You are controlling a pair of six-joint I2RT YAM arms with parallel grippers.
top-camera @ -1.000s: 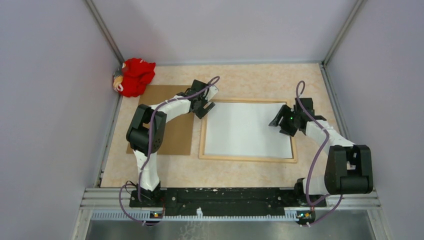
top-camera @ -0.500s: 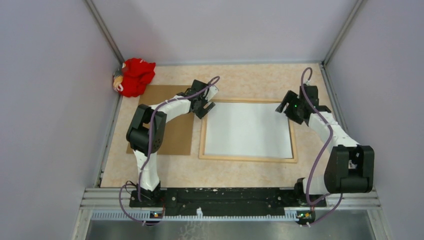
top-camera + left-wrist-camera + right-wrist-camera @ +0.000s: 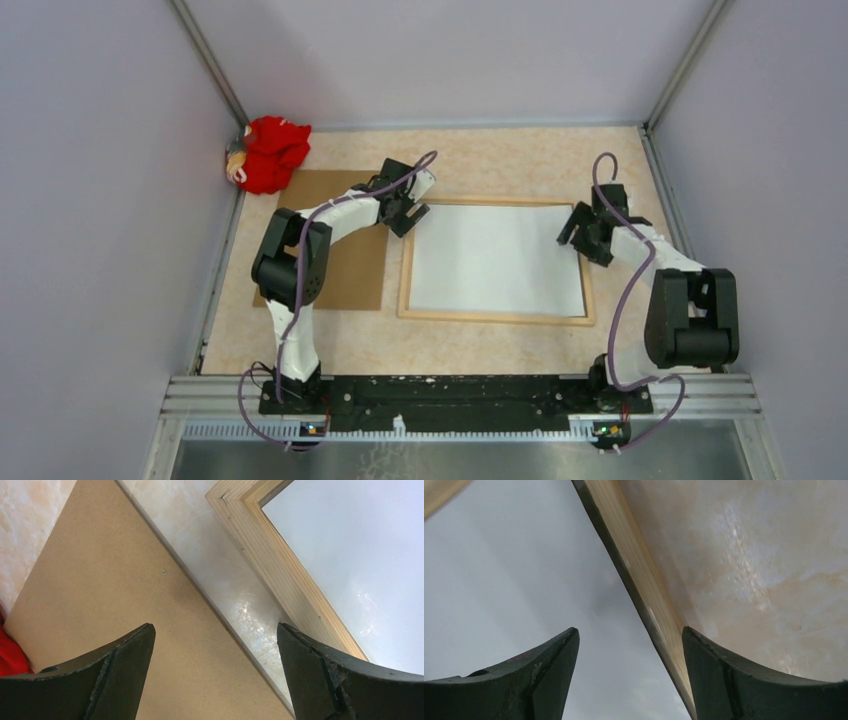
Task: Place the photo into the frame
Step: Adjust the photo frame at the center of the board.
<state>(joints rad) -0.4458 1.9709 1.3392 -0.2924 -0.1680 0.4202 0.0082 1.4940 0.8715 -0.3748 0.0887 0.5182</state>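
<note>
The photo (image 3: 497, 260) lies whitish-grey back up inside the light wood frame (image 3: 498, 318) in the middle of the table. My left gripper (image 3: 405, 213) is open and empty just outside the frame's far left corner, over the edge of the brown backing board (image 3: 100, 595). The frame corner (image 3: 235, 502) and the photo's back (image 3: 350, 545) show in the left wrist view. My right gripper (image 3: 585, 232) is open and empty, straddling the frame's right rail (image 3: 634, 575) near its far end, one finger over the photo (image 3: 499, 570), the other over the table.
The brown backing board (image 3: 340, 240) lies flat left of the frame, partly under my left arm. A red cloth toy (image 3: 268, 152) sits in the far left corner. Grey walls close in both sides and the back.
My right gripper moved from over the photo's right part out and toward the far right corner, then settled over the right rail. The left arm has not moved.
</note>
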